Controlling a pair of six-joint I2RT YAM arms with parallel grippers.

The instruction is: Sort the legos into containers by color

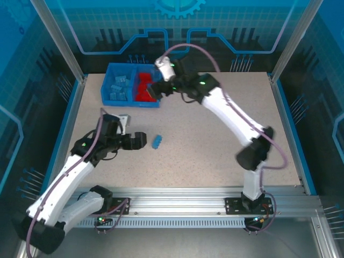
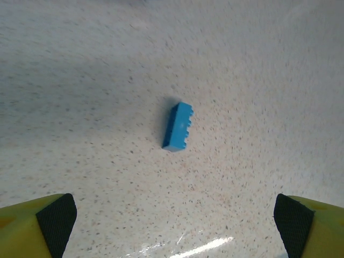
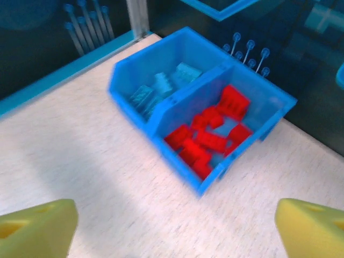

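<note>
My left gripper [image 1: 142,140] sits well above the table [image 1: 204,145], near the left-middle of the surface. Its jaws are spread wide with nothing between them. In my left wrist view, the two dark pads [image 2: 56,220] show at the bottom corners, with bare speckled table [image 2: 80,80] between them at the left gripper [image 2: 174,226]. One loose blue brick [image 1: 157,141] lies on the table just right of those fingertips, not touching them. The wrist camera shows the loose blue brick [image 2: 178,127] alone, ahead of my fingers and tilted a little off square to them.

My right gripper [image 1: 156,89] is held at the far side, over the near right corner of the blue bin [image 1: 129,102]. Its jaws are also wide apart and hold nothing. In the right wrist view, yellow fingertips [image 3: 37,226] sit at each bottom corner around the right gripper [image 3: 174,231]. The blue bin [image 3: 140,121] stands beyond them on the table [image 3: 80,156].

The bin is at the far left. Its left compartment holds light blue bricks [image 1: 119,86] and its right one holds red bricks [image 1: 144,88]. My right wrist camera shows the red bricks [image 3: 209,134] heaped together and the light blue bricks [image 3: 161,86] beyond the divider. That picture is blurred, so I cannot count them.
</note>
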